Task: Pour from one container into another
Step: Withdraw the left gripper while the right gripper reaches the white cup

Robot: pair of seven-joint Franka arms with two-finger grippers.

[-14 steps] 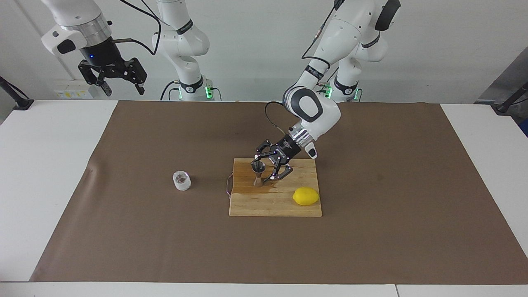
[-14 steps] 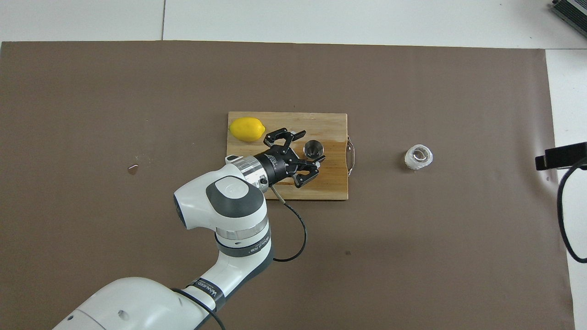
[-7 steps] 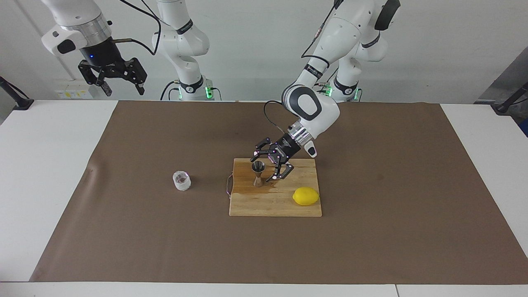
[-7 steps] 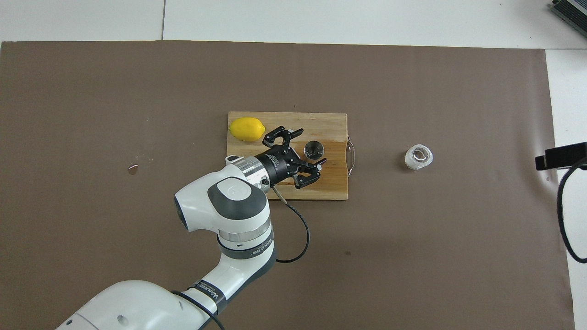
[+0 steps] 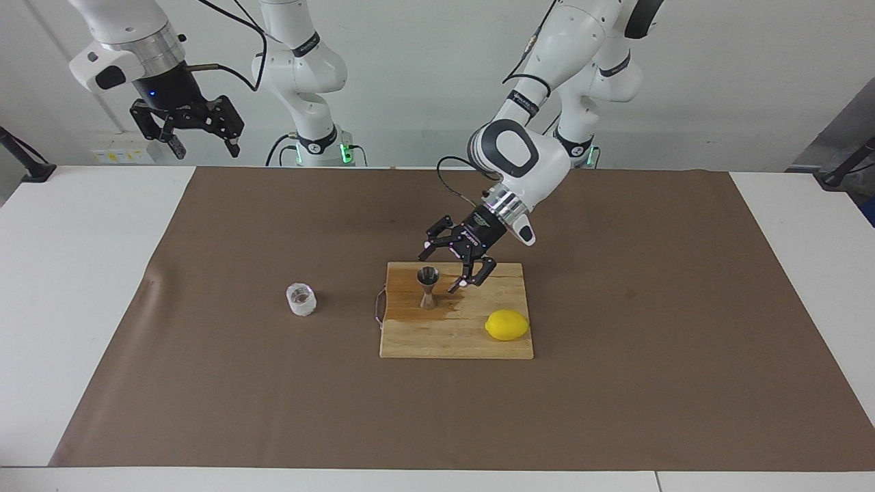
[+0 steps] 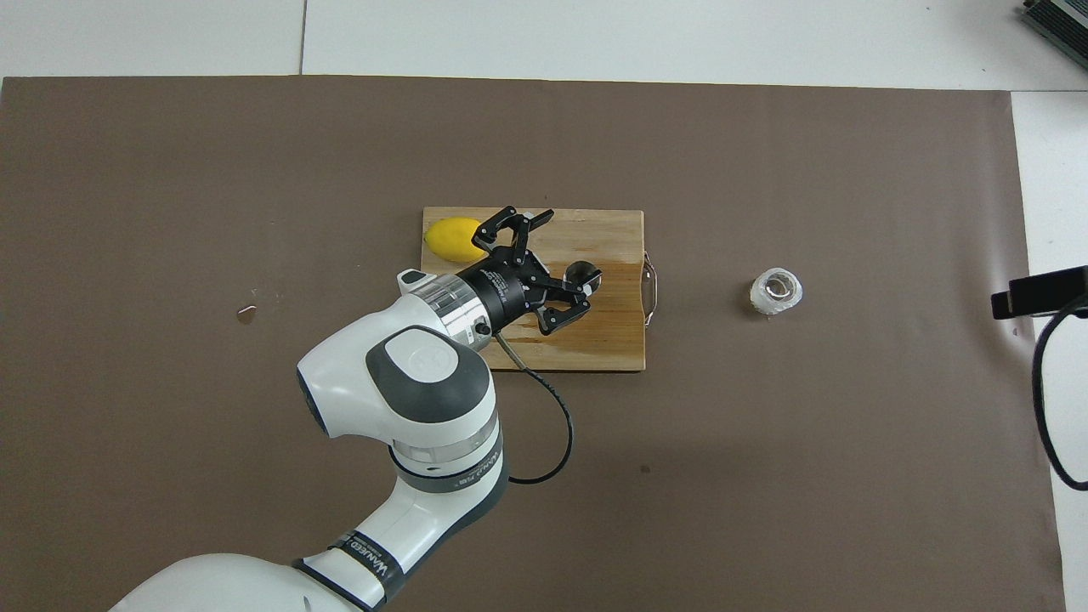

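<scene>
Left gripper (image 5: 437, 273) angled downward, fingers spread wide and empty — right gripper (image 5: 205, 145) waits raised, fingers apart.

We find almost nothing readable. The left arm (image 6: 399, 399) carries a dark band near its elbow joint with white lettering, but we cannot make out the characters in the overhead view. A similar band with white print sits on the same arm's upper link (image 5: 523, 99) in the facing view, also illegible.
</scene>
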